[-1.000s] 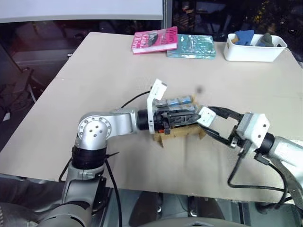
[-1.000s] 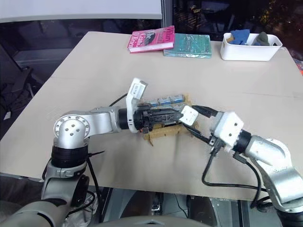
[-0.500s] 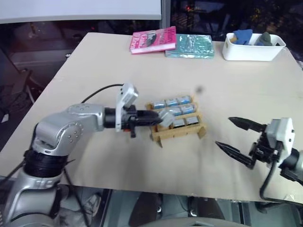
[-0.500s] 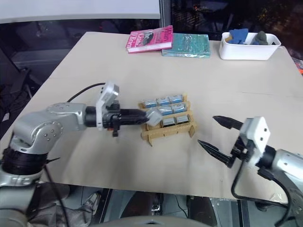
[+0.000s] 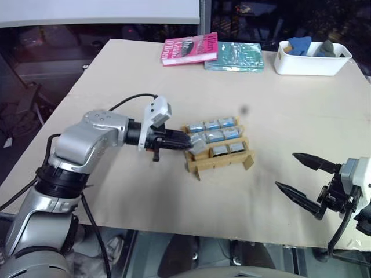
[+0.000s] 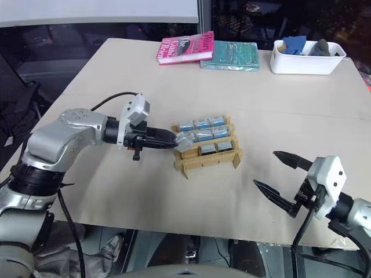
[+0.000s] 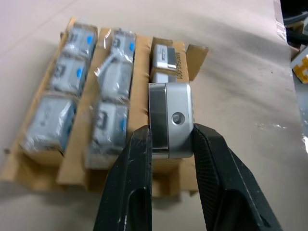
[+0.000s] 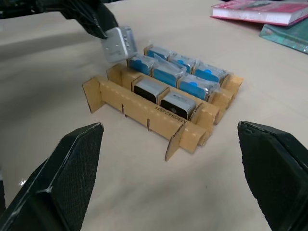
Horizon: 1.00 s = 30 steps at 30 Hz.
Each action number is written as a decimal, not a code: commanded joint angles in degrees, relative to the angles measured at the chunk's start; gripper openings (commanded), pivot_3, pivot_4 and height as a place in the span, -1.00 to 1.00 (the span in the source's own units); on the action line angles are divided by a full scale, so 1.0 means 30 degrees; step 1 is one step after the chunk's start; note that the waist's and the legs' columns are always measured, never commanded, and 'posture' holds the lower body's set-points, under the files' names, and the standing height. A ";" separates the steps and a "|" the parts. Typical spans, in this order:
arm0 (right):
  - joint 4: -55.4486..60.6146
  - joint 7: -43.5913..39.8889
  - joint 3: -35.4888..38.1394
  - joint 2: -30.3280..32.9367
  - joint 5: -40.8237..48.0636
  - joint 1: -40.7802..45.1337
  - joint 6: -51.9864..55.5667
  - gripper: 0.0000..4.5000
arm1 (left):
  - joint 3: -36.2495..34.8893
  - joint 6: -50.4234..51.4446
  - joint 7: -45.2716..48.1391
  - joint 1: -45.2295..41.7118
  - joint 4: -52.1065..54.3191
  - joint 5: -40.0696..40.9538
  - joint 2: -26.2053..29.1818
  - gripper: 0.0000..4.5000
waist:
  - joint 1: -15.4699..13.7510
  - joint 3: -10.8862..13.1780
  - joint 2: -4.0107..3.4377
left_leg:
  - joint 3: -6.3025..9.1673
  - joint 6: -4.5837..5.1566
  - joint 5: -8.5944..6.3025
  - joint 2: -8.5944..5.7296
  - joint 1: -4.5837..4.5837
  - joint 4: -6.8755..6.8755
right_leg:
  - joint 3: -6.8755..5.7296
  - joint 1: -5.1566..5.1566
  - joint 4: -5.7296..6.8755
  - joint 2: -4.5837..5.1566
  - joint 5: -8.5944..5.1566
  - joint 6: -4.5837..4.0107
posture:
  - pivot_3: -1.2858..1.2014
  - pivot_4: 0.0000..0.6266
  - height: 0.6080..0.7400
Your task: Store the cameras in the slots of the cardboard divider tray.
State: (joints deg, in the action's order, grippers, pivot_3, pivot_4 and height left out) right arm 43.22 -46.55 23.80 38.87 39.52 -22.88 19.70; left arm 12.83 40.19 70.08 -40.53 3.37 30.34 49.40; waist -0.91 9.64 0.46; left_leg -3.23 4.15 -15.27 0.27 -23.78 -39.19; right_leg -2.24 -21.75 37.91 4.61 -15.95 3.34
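Left eye view: your right gripper (image 5: pixel 301 178), which a second ago held the last camera (image 7: pixel 171 118) beside the tray (image 5: pixel 223 166), has let go and pulled back toward the table's near edge, fingers spread wide and empty. Your left gripper (image 7: pixel 171 144) now clamps that camera just above the tray's one empty front slot; eight slots look filled, so this placement should finish the job.

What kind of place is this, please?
Probably an office or lab, not a home: a plain table with two books, a white bin and a cardboard divider tray, beside dark windows.
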 commanded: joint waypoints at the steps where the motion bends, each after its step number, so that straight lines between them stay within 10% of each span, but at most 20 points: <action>1: 0.0929 0.0383 -0.0333 -0.0322 -0.0333 -0.0184 -0.0480 0.98 | 0.0611 -0.0763 0.1097 -0.1056 -0.0386 -0.0905 -0.0454 -0.72 | 0.0005 0.0000 -0.0001 | -0.0001 0.0000 0.0000 0.0000 0.0001 0.0000 | 0.0003 -0.0001 0.0002 0.0000 0.0000 0.0000 | 0.03 -0.52 1.00; 30: 0.1823 -0.0659 0.0287 -0.0506 0.1241 -0.0744 -0.2012 0.98 | 0.2873 -0.1915 0.2890 -0.2261 -0.1913 -0.6037 -0.1251 -0.72 | 0.0042 -0.0002 0.0000 | -0.0005 0.0003 0.0001 0.0022 0.0012 -0.0025 | 0.0024 -0.0010 0.0037 -0.0028 0.0000 0.0000 | 0.03 -0.52 1.00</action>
State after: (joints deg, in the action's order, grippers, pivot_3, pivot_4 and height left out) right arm 47.18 -48.30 23.45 36.90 41.73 -25.42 14.61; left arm 22.27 33.91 79.56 -46.77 -3.27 13.63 45.11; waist -0.78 9.64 0.46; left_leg -3.24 4.16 -15.27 0.34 -23.74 -39.27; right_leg -2.16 -21.78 38.02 4.53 -15.95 3.34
